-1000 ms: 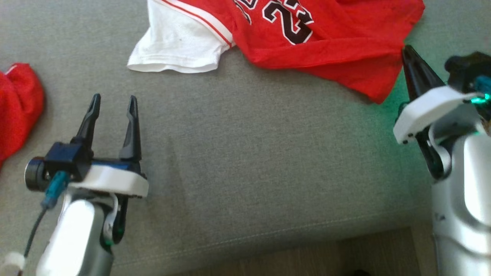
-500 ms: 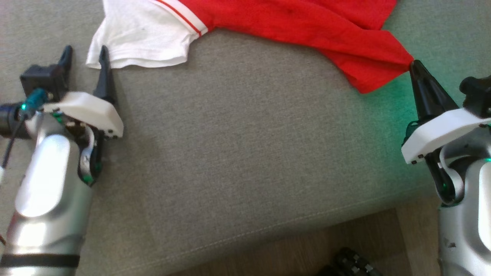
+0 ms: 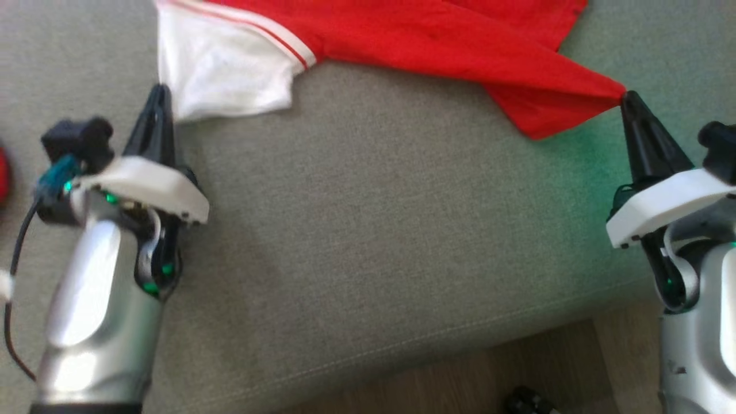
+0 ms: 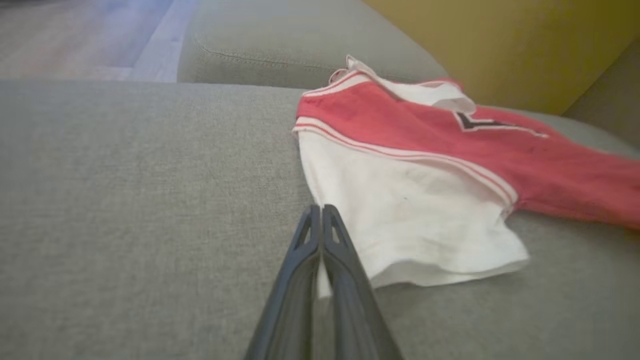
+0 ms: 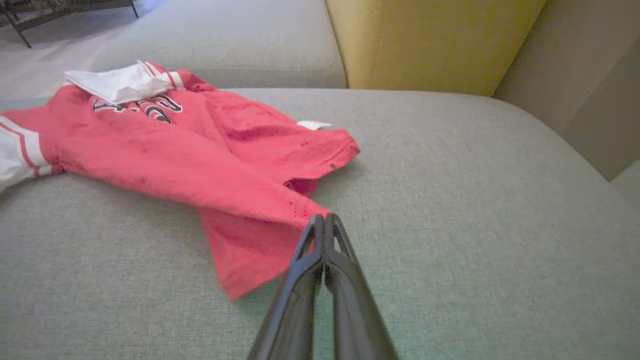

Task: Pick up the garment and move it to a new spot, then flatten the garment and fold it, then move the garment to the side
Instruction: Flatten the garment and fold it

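Location of garment (image 3: 437,46): red jersey, crumpled on grey sofa cushion (image 3: 374,230), far side from robot. State of left end effector (image 3: 160,91): clenched on outer edge of white sleeve (image 3: 224,75); sliver of white cloth shows between fingers in left wrist view. State of right end effector (image 3: 629,96): clenched on red hem corner, cloth drawn to point at tips. Grips sit well apart at opposite ends, likely so pull spreads fabric taut, not bunched. Step judged: pick-up for relocation; flattening not yet done.
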